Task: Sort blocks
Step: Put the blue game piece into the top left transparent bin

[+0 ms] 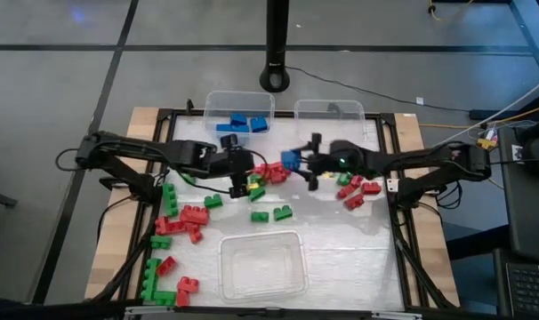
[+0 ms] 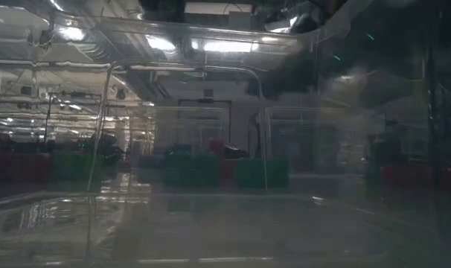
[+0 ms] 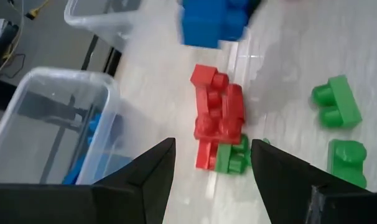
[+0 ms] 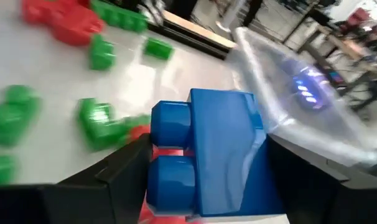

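Observation:
Red and green blocks lie scattered on the white table, with a red cluster (image 1: 271, 172) at the middle and more at the left (image 1: 182, 218). My right gripper (image 1: 300, 162) is over the middle of the table, shut on a blue block (image 4: 207, 149) above that cluster. Just left of it, my left gripper (image 1: 249, 176) hangs open above the table with nothing between its fingers (image 3: 154, 171). In the left wrist view, stacked red blocks (image 3: 218, 112) and one green block (image 3: 231, 155) lie on the table below it. The held blue block (image 3: 210, 22) shows beyond them. My right gripper pinches the blue block between its two fingers. One finger (image 4: 123, 168) lies against the studded side (image 4: 167, 134) and the other against the opposite face (image 4: 260, 146). The fingers come from the table's right, slanting slightly down. The block is lifted clear of the table.
A clear bin (image 1: 238, 111) at the far edge holds blue blocks, and a second clear bin (image 1: 330, 111) stands to its right. A third clear bin (image 1: 262, 264) sits near the front edge. More red blocks (image 1: 354, 191) lie under the right arm, and green ones (image 1: 154, 280) at the near left.

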### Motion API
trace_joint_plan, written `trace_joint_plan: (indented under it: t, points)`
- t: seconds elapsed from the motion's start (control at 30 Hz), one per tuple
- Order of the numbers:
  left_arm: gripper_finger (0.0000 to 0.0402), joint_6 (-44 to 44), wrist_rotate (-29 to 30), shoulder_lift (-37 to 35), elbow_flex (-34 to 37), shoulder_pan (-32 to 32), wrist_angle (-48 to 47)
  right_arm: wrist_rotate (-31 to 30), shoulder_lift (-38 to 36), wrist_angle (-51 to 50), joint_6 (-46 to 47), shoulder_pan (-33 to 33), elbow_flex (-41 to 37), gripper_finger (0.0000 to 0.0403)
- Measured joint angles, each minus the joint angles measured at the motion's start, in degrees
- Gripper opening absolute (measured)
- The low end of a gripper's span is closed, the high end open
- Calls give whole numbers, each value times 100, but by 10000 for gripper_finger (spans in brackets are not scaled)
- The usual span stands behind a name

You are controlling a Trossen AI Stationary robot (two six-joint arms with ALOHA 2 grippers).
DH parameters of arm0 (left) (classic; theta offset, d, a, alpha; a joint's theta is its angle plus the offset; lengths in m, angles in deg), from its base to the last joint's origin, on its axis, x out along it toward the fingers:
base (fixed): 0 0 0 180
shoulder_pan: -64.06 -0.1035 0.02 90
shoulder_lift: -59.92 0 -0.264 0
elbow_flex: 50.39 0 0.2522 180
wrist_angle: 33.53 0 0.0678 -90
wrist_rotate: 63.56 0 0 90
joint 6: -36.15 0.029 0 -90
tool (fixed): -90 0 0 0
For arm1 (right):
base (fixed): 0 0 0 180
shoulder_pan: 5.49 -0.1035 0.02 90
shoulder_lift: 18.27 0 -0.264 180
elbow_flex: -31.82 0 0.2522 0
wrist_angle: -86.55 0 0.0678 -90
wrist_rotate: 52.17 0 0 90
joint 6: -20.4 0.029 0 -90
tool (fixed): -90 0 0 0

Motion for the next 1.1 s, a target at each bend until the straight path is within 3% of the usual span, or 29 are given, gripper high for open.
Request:
trace_joint_plan:
  t: [0.23, 0.4, 0.57, 0.77, 0.93, 1.1]
  points:
    - [198, -320, 218, -1280, 1521, 0, 899, -395, 846, -1083, -798, 268, 2012, 279]
    - [198, -473, 293, -2101, 2472, -9, 1804, -115, 1717, -1120, -1029, 705, 3085, 295]
    - [198, -776, 296, -2479, 2903, -2, 1982, 201, 2465, -1420, -1101, 904, 3940, 299]
    - [198, -931, 294, -2532, 3042, -4, 1981, 217, 2813, -1440, -1043, 898, 4262, 301]
    - [198, -933, 293, -2512, 3049, -2, 1983, -281, 2823, -1600, -1043, 901, 4262, 302]
    - [198, -942, 292, -2512, 3049, -2, 1990, -334, 2823, -1645, -1307, 901, 4262, 303]
